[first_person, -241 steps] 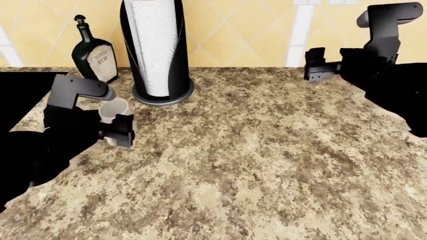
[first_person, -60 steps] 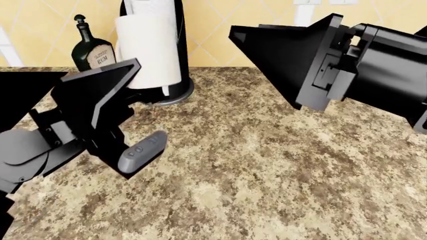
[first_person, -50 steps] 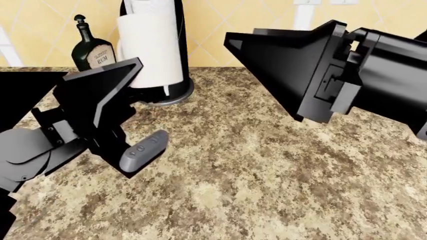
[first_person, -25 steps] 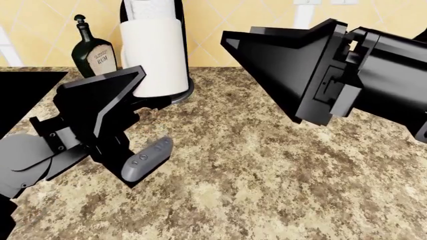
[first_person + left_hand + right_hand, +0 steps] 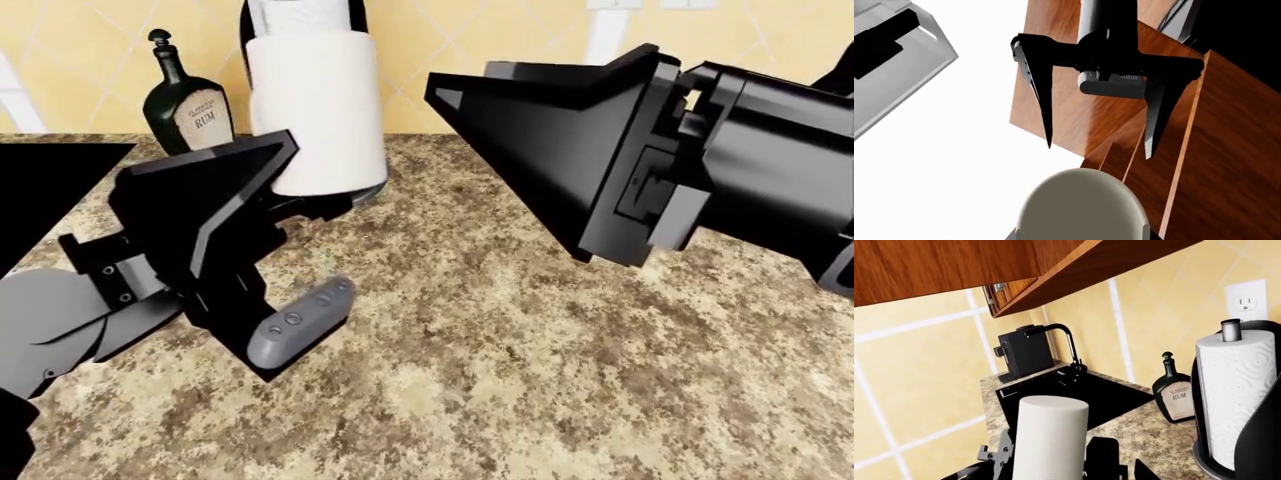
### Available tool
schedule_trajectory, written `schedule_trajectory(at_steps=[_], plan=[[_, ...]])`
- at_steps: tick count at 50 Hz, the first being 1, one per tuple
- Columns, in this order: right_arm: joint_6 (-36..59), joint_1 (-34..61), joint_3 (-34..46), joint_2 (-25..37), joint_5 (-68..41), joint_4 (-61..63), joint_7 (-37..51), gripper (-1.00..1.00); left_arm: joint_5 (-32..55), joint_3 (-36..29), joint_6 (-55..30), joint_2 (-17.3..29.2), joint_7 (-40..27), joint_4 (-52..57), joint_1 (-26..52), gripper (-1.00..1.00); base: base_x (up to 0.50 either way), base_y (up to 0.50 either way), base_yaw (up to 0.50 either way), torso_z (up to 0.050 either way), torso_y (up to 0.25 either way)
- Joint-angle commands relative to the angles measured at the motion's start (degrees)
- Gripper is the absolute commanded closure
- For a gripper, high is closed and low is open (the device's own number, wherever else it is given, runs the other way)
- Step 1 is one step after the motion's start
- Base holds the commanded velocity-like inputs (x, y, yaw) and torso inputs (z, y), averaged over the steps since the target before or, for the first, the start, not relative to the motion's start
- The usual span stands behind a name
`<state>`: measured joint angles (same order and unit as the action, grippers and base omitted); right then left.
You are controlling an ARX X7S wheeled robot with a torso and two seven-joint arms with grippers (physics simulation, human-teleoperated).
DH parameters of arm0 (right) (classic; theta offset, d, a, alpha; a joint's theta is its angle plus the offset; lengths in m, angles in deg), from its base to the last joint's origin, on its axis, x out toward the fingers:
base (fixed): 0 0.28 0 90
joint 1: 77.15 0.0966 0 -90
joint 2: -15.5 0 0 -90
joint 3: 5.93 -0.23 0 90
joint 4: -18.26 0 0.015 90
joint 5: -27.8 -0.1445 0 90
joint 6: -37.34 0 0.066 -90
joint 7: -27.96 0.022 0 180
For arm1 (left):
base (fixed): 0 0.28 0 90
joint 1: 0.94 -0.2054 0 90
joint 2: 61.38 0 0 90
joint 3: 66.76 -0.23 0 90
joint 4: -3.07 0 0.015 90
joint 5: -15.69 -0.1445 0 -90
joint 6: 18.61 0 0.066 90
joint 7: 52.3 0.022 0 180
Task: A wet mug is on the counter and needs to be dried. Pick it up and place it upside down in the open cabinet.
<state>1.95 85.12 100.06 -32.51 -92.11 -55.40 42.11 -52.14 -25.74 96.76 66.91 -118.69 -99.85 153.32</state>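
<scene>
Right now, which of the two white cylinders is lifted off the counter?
The mug, held up by the left hand; the paper-towel roll stands in its black holder.

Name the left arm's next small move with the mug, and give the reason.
Probably bring the mug across to the open right gripper, to hand it over. The right gripper points at the mug with its fingers spread, and the mug, bottom up, is in the left gripper, well above the counter.
</scene>
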Motion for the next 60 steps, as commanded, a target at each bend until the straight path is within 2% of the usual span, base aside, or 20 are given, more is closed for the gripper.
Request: schedule_trajectory(at_steps=[1, 25, 60], plan=[[-0.62, 0.30, 0.48, -0.73, -1.56, 1.55, 1.04, -1.00, 0.73, 0.16, 0.76, -0.63, 0.35, 0.02, 0.21, 1.00, 0.00, 0.00, 0.00, 0.000, 0.000], [-0.74, 0.06, 1.33, -2.10, -0.06, 1.02, -0.51, -1.00, -0.14, -1.47, 1.11, -2.99, 0.13, -1.06, 0.26, 1.00, 0.00, 0.00, 0.00, 0.000, 0.000], [-1.39, -1.72, 2.53, -3.93, 2.54, 0.66, -2.51, -1.00, 1.12, -0.99, 0.76, -2.57, 1.63, 3.39, 0.06, 1.00, 0.00, 0.00, 0.00, 0.000, 0.000]])
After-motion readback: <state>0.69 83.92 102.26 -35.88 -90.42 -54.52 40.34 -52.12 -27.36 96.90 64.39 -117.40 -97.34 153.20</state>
